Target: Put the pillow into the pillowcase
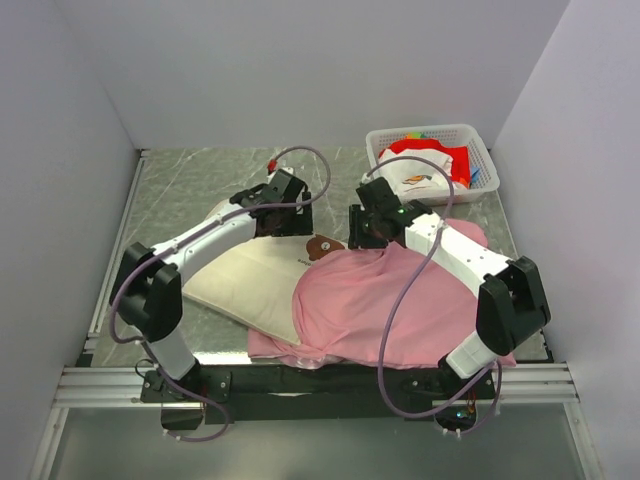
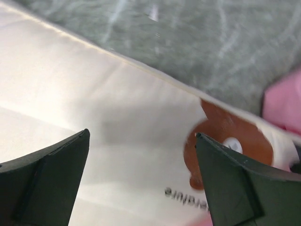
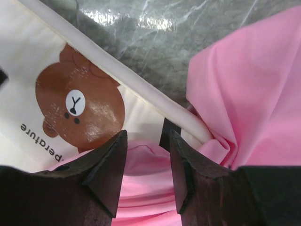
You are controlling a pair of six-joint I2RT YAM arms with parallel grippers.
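Note:
The cream-white pillow (image 1: pixel 245 280) lies flat on the table, its right part under the pink pillowcase (image 1: pixel 380 300). The brown bear mark (image 1: pixel 320 246) shows at the pillow's far edge, just left of the pink hem. My left gripper (image 1: pixel 272 218) hovers over that far edge; in the left wrist view it (image 2: pixel 142 136) stands wide open above the pillow (image 2: pixel 94 103), with nothing between the fingers. My right gripper (image 3: pixel 148 134) is open above the pillowcase (image 3: pixel 249 84) hem, beside the bear mark (image 3: pixel 77 108), and the pink cloth lies loose below the gap.
A white basket (image 1: pixel 480 150) with red and white items stands at the back right corner. Grey marbled tabletop (image 1: pixel 190 190) shows behind and left of the pillow. White walls close in the table on three sides.

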